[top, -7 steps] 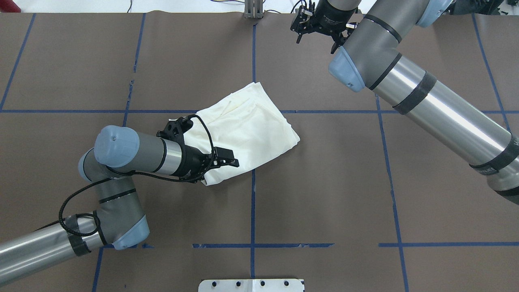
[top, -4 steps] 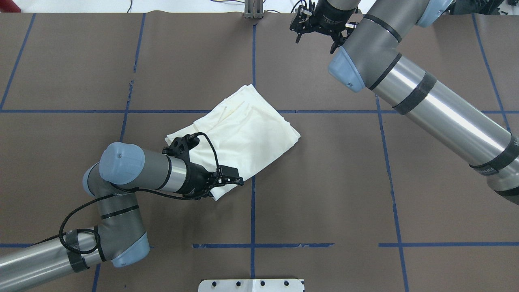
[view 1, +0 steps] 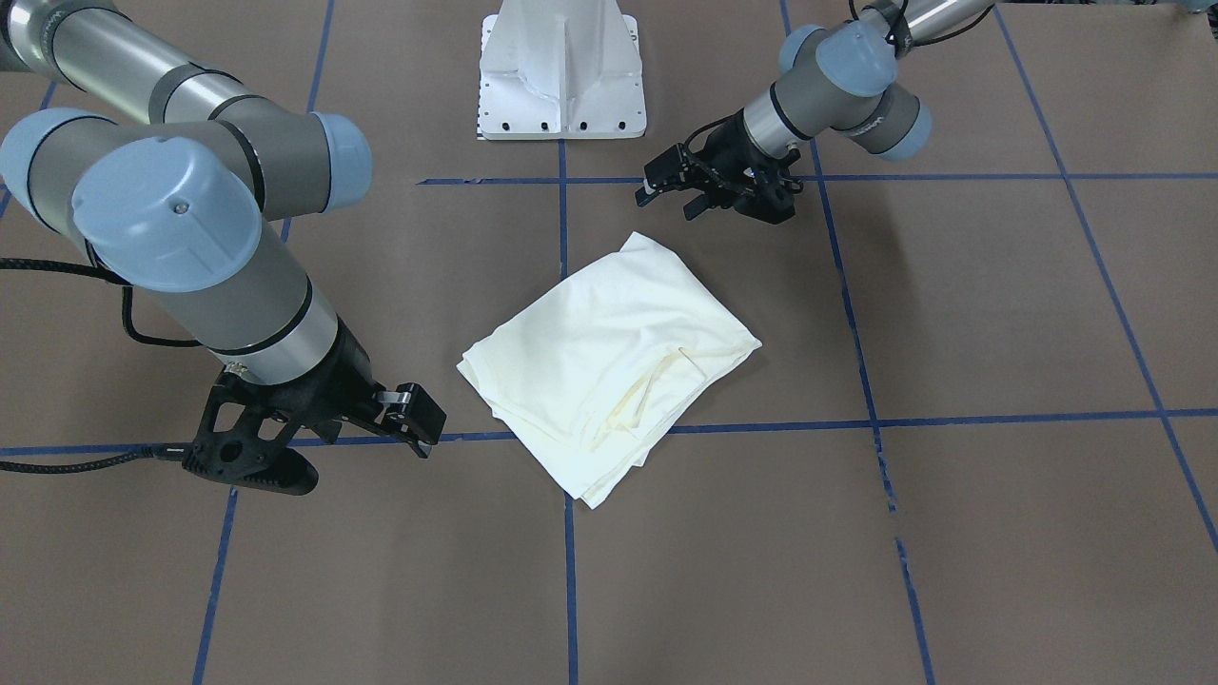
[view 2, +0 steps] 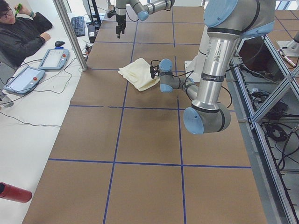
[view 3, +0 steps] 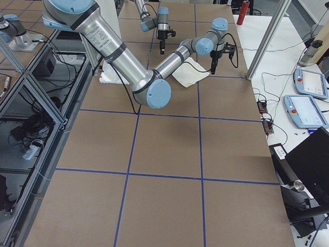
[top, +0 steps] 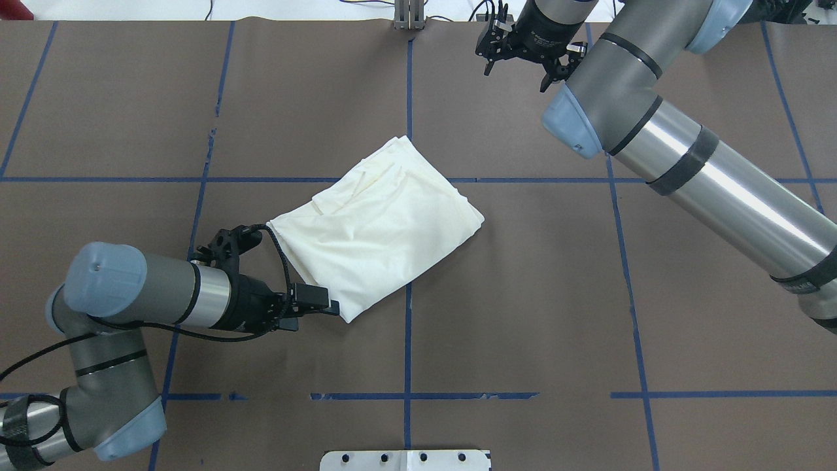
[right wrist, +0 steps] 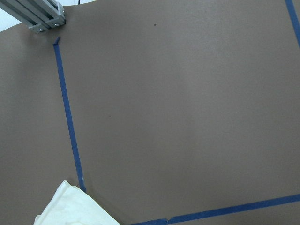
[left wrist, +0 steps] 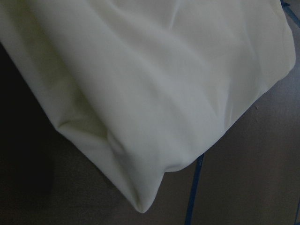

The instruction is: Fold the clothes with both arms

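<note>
The cream shirt (top: 382, 232) lies folded into a rough square at the table's middle, plain side up, its print hidden. It also shows in the front view (view 1: 609, 366), and it fills the left wrist view (left wrist: 164, 93). My left gripper (top: 327, 306) is low beside the shirt's near-left corner, just off the cloth, open and empty. In the front view it (view 1: 671, 200) stands clear of the shirt's edge. My right gripper (top: 514, 75) hovers open and empty over bare table at the far side, well away from the shirt (right wrist: 70, 206).
Brown table cover with blue tape lines. The white base block (top: 405, 460) is at the near edge and an aluminium post (top: 409, 16) at the far edge. An operator (view 2: 23, 32) sits at the side table with tablets.
The shirt's near-left part was drawn a little toward the robot, then stayed still. My left gripper pulled back left, off the cloth. The right arm shifted slightly right.
</note>
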Robot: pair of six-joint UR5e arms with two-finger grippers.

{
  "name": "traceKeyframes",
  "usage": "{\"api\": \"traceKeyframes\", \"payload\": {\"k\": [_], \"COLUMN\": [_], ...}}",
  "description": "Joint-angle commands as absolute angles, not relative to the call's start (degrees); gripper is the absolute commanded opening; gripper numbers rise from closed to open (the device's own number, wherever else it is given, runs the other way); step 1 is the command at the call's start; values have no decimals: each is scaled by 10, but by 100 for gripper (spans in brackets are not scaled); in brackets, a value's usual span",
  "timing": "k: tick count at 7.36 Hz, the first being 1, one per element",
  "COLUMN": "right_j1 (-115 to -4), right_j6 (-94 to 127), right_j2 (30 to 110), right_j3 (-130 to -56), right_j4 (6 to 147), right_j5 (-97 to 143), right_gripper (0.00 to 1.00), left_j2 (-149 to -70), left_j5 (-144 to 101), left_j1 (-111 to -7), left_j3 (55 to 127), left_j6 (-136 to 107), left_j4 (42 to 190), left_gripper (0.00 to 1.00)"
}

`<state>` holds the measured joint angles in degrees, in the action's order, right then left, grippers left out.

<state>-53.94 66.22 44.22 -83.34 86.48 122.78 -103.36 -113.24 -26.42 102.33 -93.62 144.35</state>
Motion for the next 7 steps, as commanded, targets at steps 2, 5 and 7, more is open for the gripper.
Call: {"api": "traceKeyframes", "payload": {"k": [2, 5, 7], "right_j1": [-573, -630, -726], "right_j6": [561, 365, 192], "right_j2": [585, 733, 825], "right_j3": [-967, -1033, -1034], "right_j4": [875, 889, 892], "right_j5": [1229, 1244, 1304], "right_gripper": [100, 100, 100], "left_j2": [-1002, -957, -941], "left_j5": [-1135, -1176, -1227], "left_j1": [-384, -606, -750], "left_j3": [1126, 1111, 1054], "left_j6": [-746, -464, -225], "left_j4": [1214, 1109, 1051], "left_gripper": [100, 100, 100]}}
